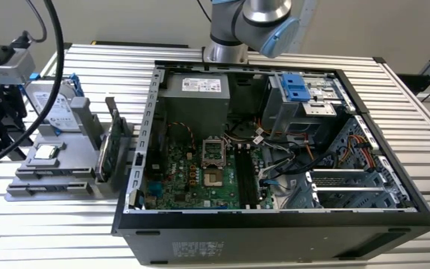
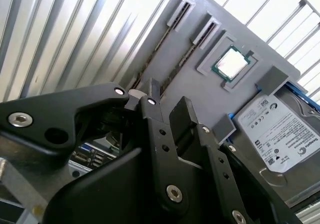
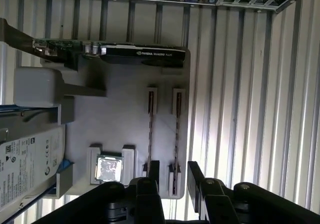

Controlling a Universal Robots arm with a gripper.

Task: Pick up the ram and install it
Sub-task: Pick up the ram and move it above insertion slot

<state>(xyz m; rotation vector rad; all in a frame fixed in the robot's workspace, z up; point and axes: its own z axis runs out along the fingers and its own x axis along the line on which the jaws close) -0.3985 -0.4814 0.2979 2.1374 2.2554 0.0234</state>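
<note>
Jaws: parted with a clear gap and clamping nothing; the gripper (image 3: pixel 173 173) is cut off by the frame edge in both wrist views.
Ram: the ram (image 3: pixel 176 129) stands on edge in a slot of the gray holder (image 3: pixel 125 109), with a second stick (image 3: pixel 151 129) in the slot beside it. Both are seen edge-on, so their chips cannot be made out.
Gripper position: above one end of the two slots, where its fingers (image 3: pixel 150 176) hide the sticks' ends. Which stick it lines up with cannot be told.
Holder's other parts: processor chip (image 3: pixel 109 168), graphics card (image 3: pixel 142 54), and hard drive (image 3: pixel 25 164), which is partly out of frame.
Counter: the slatted counter (image 3: pixel 240 109) carries the holder beside the open computer case (image 1: pixel 275 224).
</note>
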